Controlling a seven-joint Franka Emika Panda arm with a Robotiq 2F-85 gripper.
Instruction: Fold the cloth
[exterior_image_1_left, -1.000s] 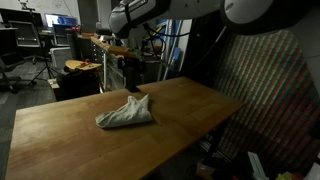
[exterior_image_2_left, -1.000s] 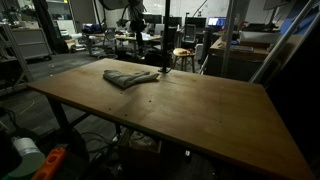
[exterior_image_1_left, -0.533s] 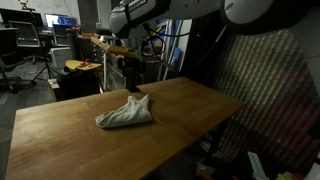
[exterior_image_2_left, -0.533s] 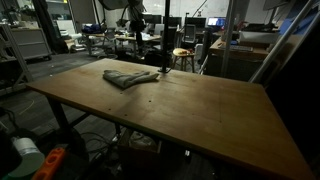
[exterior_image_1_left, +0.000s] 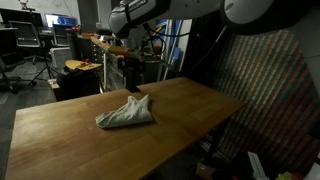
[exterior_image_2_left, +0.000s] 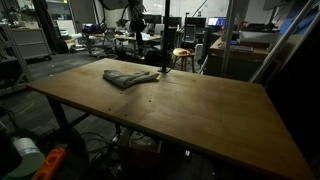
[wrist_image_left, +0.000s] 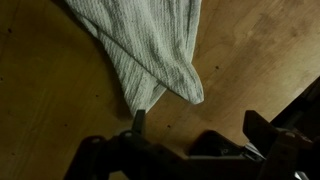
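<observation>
The claw (wrist_image_left: 197, 125) hangs low over the wooden table (wrist_image_left: 40, 90), its two fingers wide apart with nothing between them. The gray cloth (wrist_image_left: 150, 45) lies bunched up just past the fingertips. One cloth corner seems to touch a finger (wrist_image_left: 138, 122), but the fingers are clear above it.

Arm (exterior_image_1_left: 150, 12) is being shown as rounded, glossy white-grey link shells with darker joint seams in an exterior view. Gripper (wrist_image_left: 197, 128) is being shown black and blocky, black at the tips too.
</observation>
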